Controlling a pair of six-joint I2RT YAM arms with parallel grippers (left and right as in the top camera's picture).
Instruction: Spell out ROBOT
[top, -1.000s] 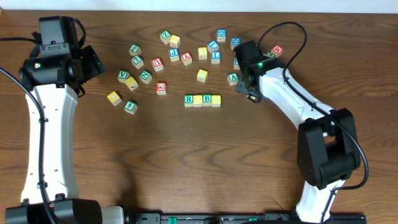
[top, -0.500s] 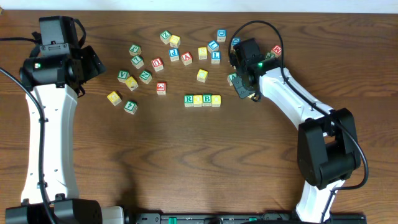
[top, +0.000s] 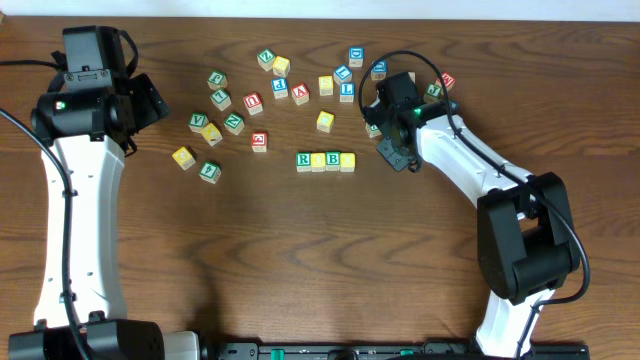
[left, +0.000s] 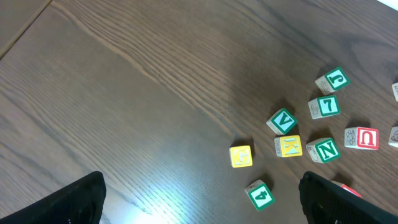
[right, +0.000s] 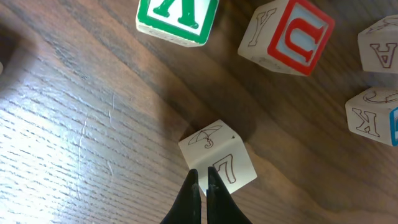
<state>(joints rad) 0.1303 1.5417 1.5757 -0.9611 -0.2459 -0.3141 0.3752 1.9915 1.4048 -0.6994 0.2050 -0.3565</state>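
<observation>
While the right pincer (right: 200, 180) rests its shut, empty tips against the umbrella cube (right: 219, 159), four cubes of the word stand in line.

Nearest the arms' bases, the R cube (top: 303, 159), the first yellow-topped cube (top: 318, 160), the B cube (top: 333, 159) and the second yellow-topped cube (top: 347, 160) sit touching in one row on the table (top: 300, 260). Just right of and beyond that row, the right pincer's closed tips meet the pale umbrella cube's lower edge and grip nothing. Farther on lie a green-printed cube (right: 177, 15) and a red U cube (right: 292, 37). At far left, the left pincer (left: 200, 186) hangs spread wide, holding nothing. Which cube carries the blue T cannot be told.
</observation>
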